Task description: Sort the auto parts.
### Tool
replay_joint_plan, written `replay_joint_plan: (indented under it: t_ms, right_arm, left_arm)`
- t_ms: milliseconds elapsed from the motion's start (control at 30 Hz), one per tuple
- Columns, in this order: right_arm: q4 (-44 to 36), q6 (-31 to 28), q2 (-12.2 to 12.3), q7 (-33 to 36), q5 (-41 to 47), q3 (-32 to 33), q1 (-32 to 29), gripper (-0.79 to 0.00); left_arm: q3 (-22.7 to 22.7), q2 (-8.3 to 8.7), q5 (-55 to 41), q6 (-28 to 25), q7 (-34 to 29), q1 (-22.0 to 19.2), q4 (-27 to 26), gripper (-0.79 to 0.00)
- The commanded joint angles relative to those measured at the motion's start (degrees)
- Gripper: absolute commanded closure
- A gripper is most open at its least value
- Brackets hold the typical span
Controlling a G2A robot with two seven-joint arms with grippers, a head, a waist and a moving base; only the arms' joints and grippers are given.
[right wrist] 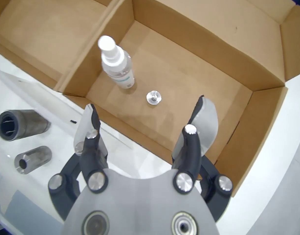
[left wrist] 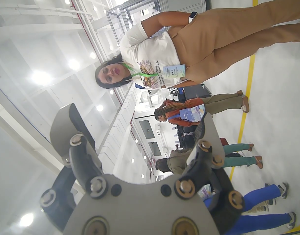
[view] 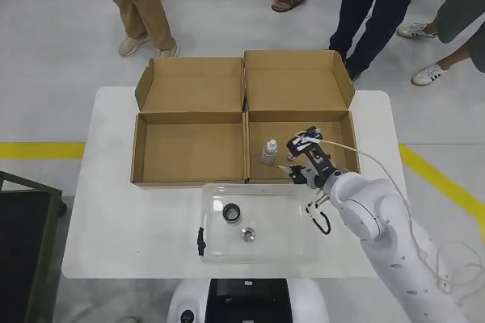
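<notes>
My right gripper (right wrist: 147,107) (view: 299,159) hangs open and empty over the near edge of the right cardboard box (right wrist: 267,99) (view: 343,133). On that box's floor stand a small clear spray bottle (right wrist: 116,63) (view: 269,152) and, beside it, a small shiny metal part (right wrist: 153,97). In the clear plastic tray (view: 295,242) lie a dark metal sleeve (right wrist: 20,124) (view: 232,213) and a smaller silver sleeve (right wrist: 32,160) (view: 247,234). My left gripper (left wrist: 137,121) is open with nothing in it and points up at the room.
The left cardboard box (view: 190,152) (right wrist: 49,23) holds nothing, and both boxes' lids stand open at the back. A small black object (view: 200,241) sits at the tray's left edge. The white table (view: 121,202) is bare on the left. People stand beyond the table's far side.
</notes>
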Motion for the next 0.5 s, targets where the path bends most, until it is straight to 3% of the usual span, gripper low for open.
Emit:
replay_joint_plan:
  t_ms: [0, 233, 367, 467]
  right_arm:
    - [-3.0, -3.1, 0.3, -2.3, 1.0, 1.4, -2.7, -0.659]
    - [-9.2, -14.8, 1.4, -13.0, 1.0, 4.2, -10.5, -0.699]
    - [-9.7, -20.8, 1.8, -16.1, -1.3, 3.4, -12.9, -0.625]
    - [-9.7, -23.8, 1.9, -17.2, -3.5, 1.7, -13.1, -0.693]
  left_arm:
    - [0.0, 0.0, 0.0, 0.0, 0.0, 0.0, 0.0, -0.785]
    - [0.0, 0.0, 0.0, 0.0, 0.0, 0.0, 0.0, -0.785]
    - [0.0, 0.0, 0.0, 0.0, 0.0, 0.0, 0.0, -0.785]
    - [0.0, 0.0, 0.0, 0.0, 0.0, 0.0, 0.0, -0.785]
